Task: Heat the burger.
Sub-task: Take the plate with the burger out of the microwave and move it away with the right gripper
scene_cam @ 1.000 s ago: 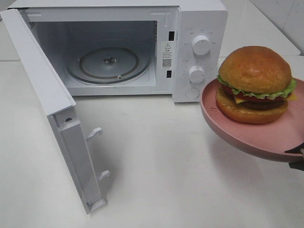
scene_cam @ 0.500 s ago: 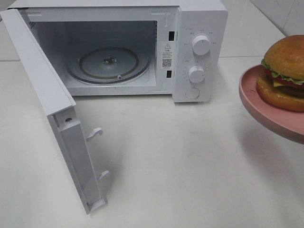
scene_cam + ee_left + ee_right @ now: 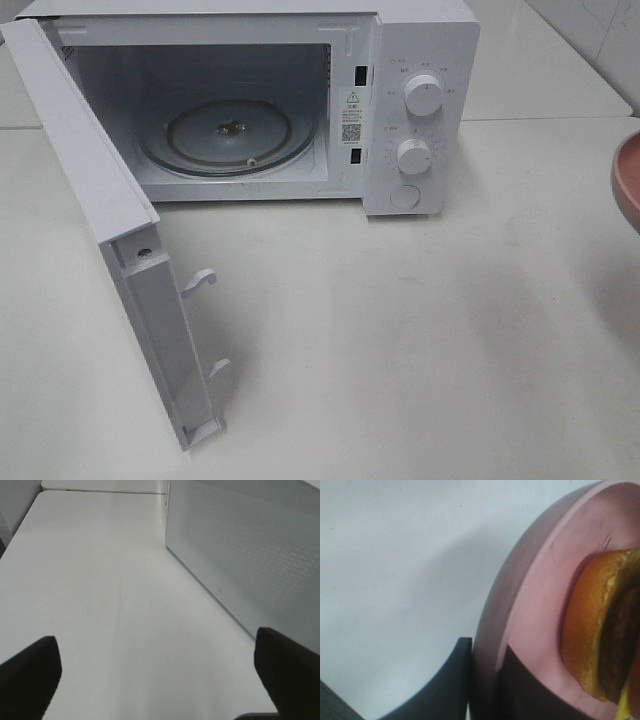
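The burger (image 3: 592, 630), a golden-brown bun with a dark patty, lies on a pink plate (image 3: 530, 595) in the right wrist view. My right gripper (image 3: 482, 685) is shut on the plate's rim, one finger under it and one on top. In the exterior high view only a sliver of the pink plate (image 3: 631, 180) shows at the right edge, held above the table; the burger and both grippers are out of that view. My left gripper (image 3: 157, 675) is open with nothing between its fingers, low over the table beside the microwave's door (image 3: 240, 555).
The white microwave (image 3: 420, 60) stands at the back with its door (image 3: 100, 200) swung out toward the front left. Its glass turntable (image 3: 228, 135) is bare. Two knobs (image 3: 424, 95) sit on its right panel. White table (image 3: 400, 330) lies in front.
The pink plate with the burger has moved steadily to the right, from beside the microwave's knobs to almost out of the exterior high view. The microwave and its door have not moved.
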